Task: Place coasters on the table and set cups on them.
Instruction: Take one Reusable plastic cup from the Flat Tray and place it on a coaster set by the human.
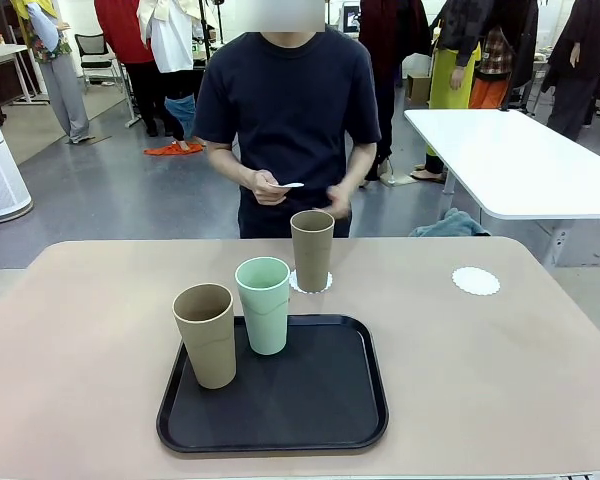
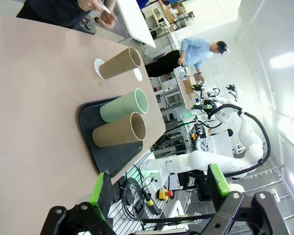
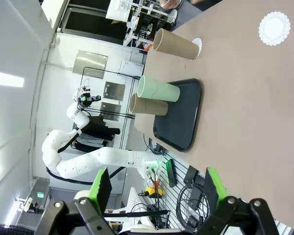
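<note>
1. Three cups in play. One tan cup [image 1: 312, 250] stands upright on a coaster [image 1: 311, 284] on the table [image 1: 80, 330], just behind the black tray [image 1: 280, 415].
2. The mint cup [image 1: 264, 305] and the other tan cup [image 1: 206, 335] sit on the tray close together, toward its left side.
3. A second coaster [image 1: 476, 281] lies bare on the table over on the robot's right, well apart from the tray. The person's hand [image 1: 268, 186] holds a thin white disc, probably the third coaster [image 1: 291, 185].
4. The left gripper [image 2: 159, 188] and right gripper [image 3: 156, 188] are both spread wide with nothing between the pads, hanging clear of everything.
5. I'd say it's roughly a third done. The next move looks like grabbing a cup off the tray and setting it upright on the bare coaster. The two cups are close, so the fingers need to slip in without bumping the neighbour.
</note>
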Tool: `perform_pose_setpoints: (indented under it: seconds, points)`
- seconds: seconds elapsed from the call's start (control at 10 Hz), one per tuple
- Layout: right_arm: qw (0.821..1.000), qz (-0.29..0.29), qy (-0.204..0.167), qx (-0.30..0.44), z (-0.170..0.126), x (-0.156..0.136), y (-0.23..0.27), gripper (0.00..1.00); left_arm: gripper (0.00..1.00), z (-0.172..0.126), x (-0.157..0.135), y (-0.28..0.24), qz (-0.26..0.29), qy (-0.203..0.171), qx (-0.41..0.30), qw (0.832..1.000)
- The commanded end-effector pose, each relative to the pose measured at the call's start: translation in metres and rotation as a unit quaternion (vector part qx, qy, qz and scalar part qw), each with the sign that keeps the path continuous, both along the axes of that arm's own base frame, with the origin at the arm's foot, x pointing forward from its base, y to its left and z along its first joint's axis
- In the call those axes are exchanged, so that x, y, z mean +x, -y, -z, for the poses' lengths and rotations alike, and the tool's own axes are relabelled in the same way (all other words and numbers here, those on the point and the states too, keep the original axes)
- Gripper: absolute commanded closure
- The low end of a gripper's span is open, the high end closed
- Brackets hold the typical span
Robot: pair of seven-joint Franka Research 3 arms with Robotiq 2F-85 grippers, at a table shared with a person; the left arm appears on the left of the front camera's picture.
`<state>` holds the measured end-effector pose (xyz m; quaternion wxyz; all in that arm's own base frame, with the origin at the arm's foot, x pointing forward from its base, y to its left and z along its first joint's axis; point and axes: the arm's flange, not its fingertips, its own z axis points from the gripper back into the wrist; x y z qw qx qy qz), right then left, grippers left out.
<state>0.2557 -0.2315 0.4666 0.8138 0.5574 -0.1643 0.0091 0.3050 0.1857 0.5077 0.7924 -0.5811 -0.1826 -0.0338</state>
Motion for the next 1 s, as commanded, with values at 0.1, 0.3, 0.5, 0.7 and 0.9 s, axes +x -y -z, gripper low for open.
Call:
perform_pose_setpoints:
  seconds: [0.1, 0.3, 0.5, 0.7, 0.9]
  points:
    - [1.000, -0.001, 0.000, 0.000, -0.001, 0.000, 0.000, 0.00, 0.00, -0.002, -0.001, -0.001, -0.001, 0.004, -0.007, 1.000]
    - [1.000, -0.001, 0.000, 0.000, -0.001, 0.000, 0.000, 0.00, 0.00, -0.002, -0.001, -0.001, -0.001, 0.004, -0.007, 1.000]
    - [1.000, -0.001, 0.000, 0.000, -0.001, 0.000, 0.000, 0.00, 0.00, -0.002, -0.001, -0.001, -0.001, 0.004, -0.007, 1.000]
    - [1.000, 0.000, 0.000, 0.000, 0.000, 0.000, 0.000, 0.00, 0.00, -0.002, -0.001, -0.001, -0.001, 0.004, -0.007, 1.000]
    - [0.998, 0.010, 0.012, -0.065, -0.055, 0.043, -0.049, 0.00, 0.00, -0.002, -0.001, -0.001, -0.001, 0.004, -0.007, 1.000]
